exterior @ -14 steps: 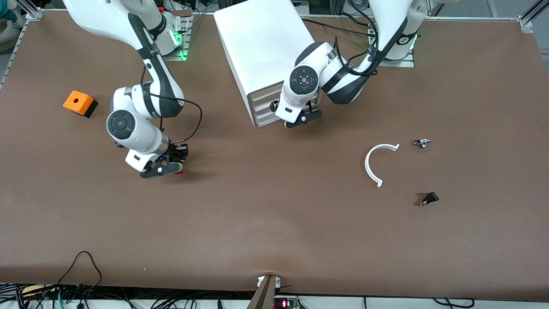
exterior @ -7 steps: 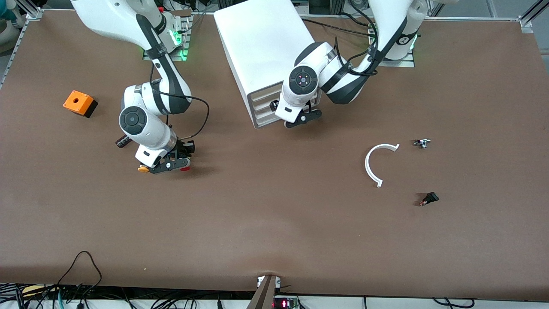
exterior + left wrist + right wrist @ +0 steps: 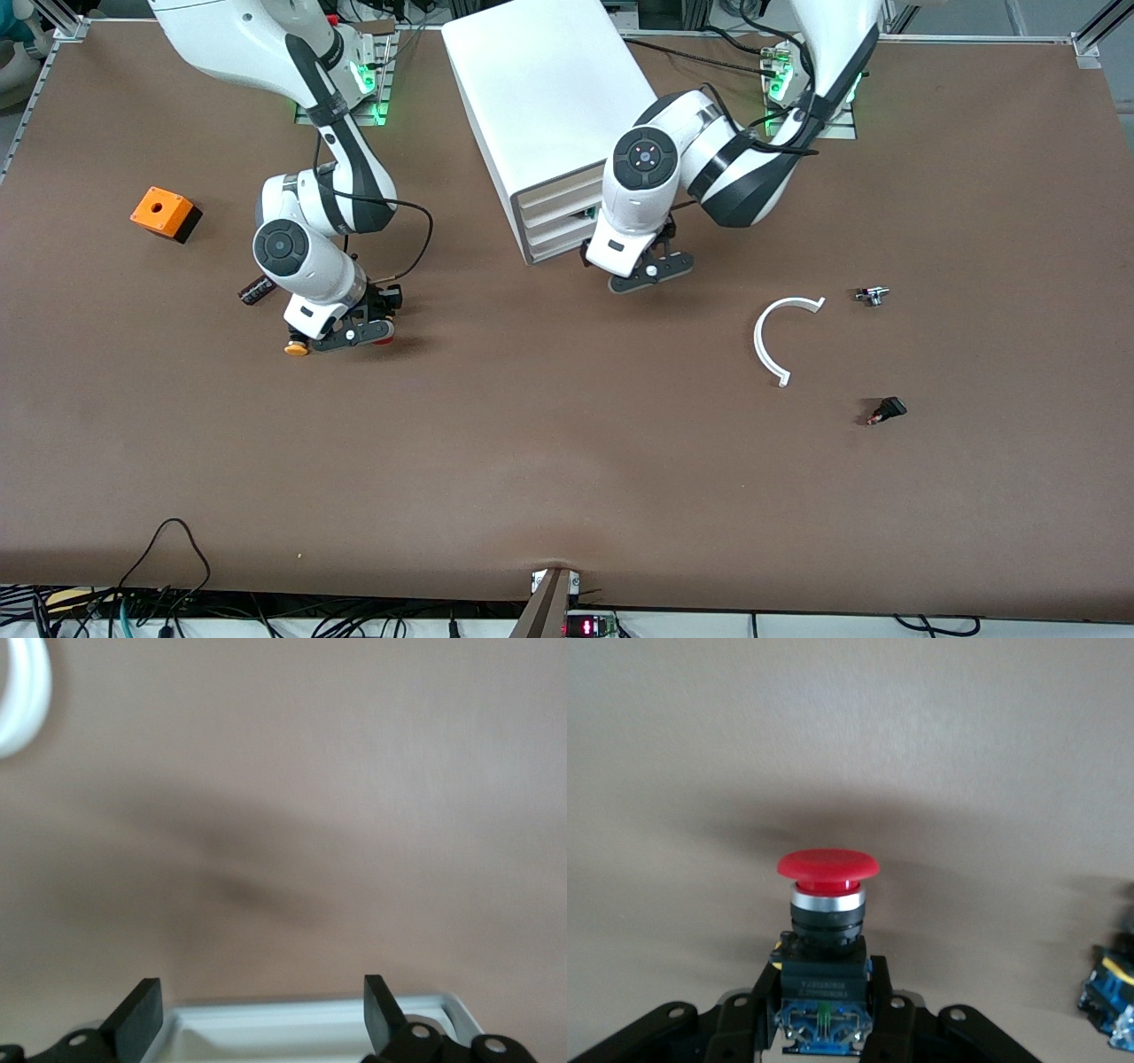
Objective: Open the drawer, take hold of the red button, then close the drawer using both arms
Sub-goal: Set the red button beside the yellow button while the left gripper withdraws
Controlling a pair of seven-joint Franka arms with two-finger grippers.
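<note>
Right gripper (image 3: pixel 824 1010): clamped on the red button's (image 3: pixel 827 904) black body, low over the table near the right arm's end. Left gripper (image 3: pixel 262 1014): fingers apart, clear of the drawer (image 3: pixel 310 1028) front, drawer shut. Advice: pull straight, level. Hidden: drawer interior.

Glossy red plastic button (image 3: pixel 827 865) cap, shiny metal collar; matt brown table (image 3: pixel 567 461).
</note>
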